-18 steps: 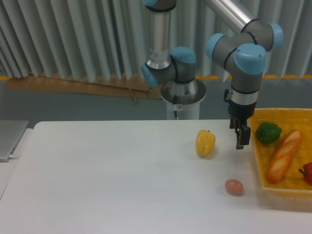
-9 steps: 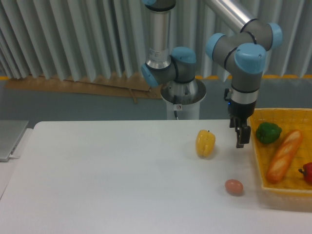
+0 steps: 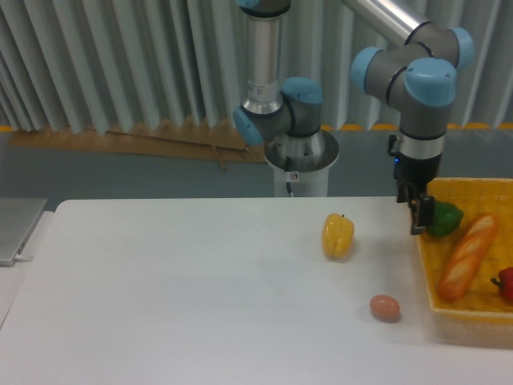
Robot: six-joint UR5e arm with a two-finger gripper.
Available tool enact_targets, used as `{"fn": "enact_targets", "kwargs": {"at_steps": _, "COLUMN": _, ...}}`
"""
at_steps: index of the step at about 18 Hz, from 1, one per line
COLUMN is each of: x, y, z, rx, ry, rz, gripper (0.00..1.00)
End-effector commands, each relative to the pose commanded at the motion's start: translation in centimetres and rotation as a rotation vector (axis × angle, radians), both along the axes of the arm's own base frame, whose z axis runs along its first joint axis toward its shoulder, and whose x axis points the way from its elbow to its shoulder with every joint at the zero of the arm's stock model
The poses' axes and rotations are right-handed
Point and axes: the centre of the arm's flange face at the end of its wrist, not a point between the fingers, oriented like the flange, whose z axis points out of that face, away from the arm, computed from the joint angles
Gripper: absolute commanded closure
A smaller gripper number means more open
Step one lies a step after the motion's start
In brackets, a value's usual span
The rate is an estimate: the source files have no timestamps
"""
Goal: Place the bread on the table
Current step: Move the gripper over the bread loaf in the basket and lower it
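The bread (image 3: 466, 257), a long orange-golden baguette, lies diagonally inside the yellow woven basket (image 3: 481, 313) at the right of the white table (image 3: 184, 297). My gripper (image 3: 417, 222) hangs above the basket's left rim, up and to the left of the bread and apart from it. It holds nothing. Seen edge-on, its fingers do not show whether they are open or shut.
A green pepper (image 3: 442, 218) sits in the basket just right of the gripper, and a red item (image 3: 505, 285) shows at the frame's right edge. A yellow pepper (image 3: 337, 235) and a small brown egg (image 3: 385, 307) rest on the table left of the basket.
The gripper has moved right and slightly up, from over the table beside the basket to above the basket's left rim. The objects have not moved.
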Motion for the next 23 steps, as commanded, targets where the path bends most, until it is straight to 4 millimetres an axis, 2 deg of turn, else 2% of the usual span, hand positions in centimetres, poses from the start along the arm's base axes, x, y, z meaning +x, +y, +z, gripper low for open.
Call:
{"fn": "enact_targets", "kwargs": {"at_steps": 4, "x": -1.5, "y": -1.4, "z": -0.2, "rx": -0.004, "ry": -0.002, "rz": -0.063, "gripper": 0.0}}
{"fn": "enact_targets", "kwargs": {"at_steps": 6, "x": -1.6, "y": -1.5, "z": -1.1, "rx": -0.009, "ry": -0.018, "rz": -0.057, "gripper": 0.0}}
{"fn": "enact_targets", "kwargs": {"at_steps": 9, "x": -1.7, "y": -1.5, "z": -0.9, "rx": -0.016, "ry": -0.013, "rz": -0.052, "gripper": 0.0}}
{"fn": "enact_targets", "kwargs": {"at_steps": 12, "x": -2.9, "y": -2.7, "z": -1.5, "rx": -0.011, "ry": -0.016, "rz": -0.046, "gripper": 0.0}}
{"fn": "enact_targets", "kwargs": {"at_steps": 13, "x": -3.6, "y": -2.5, "z": -2.6, "rx": -0.018, "ry": -0.029, "rz": -0.067, "gripper": 0.0}}
{"fn": "enact_targets", "kwargs": {"at_steps": 15, "x": -3.9, "y": -2.4, "z": -3.4, "rx": -0.018, "ry": -0.032, "rz": -0.071, "gripper": 0.0}}
{"fn": "enact_targets", "kwargs": {"at_steps": 21, "x": -4.1, "y": -2.3, "z": -2.8, "rx": -0.001, "ry": 0.019, "rz": -0.083, "gripper": 0.0}}
{"fn": "enact_targets", "kwargs": {"at_steps": 23, "x": -4.1, "y": -2.0, "z": -3.4, "rx": 0.036, "ry": -0.008, "rz": -0.072, "gripper": 0.0}}
